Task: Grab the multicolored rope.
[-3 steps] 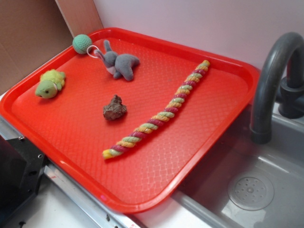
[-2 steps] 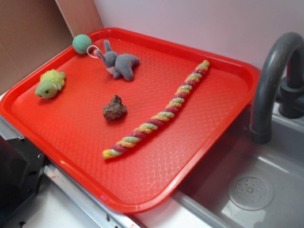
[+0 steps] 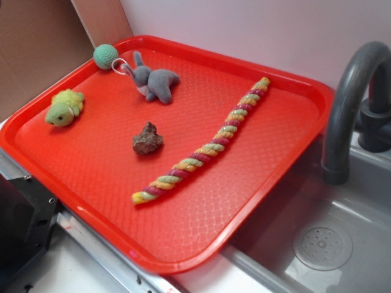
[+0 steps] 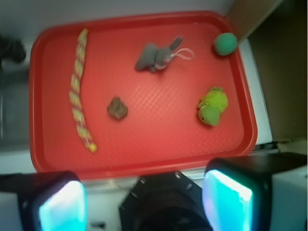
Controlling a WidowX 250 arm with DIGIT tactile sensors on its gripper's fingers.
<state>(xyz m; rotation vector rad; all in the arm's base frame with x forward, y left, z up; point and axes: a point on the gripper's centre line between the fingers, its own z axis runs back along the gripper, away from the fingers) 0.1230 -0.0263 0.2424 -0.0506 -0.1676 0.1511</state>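
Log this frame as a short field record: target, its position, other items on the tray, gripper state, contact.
target: multicolored rope
position: lying diagonally on the red tray, on the sink side
other items: brown lump, grey plush elephant, green plush turtle, teal ball
gripper: gripper open, high above the tray's near edge
contact: none; rope untouched

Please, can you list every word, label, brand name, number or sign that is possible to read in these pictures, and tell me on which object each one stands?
There are none to read in either view.
The red tray, the multicolored rope, the grey plush animal, the green turtle toy, the teal ball, the brown lump and the faucet carry no visible text.
The wrist view is too blurred for fine print.
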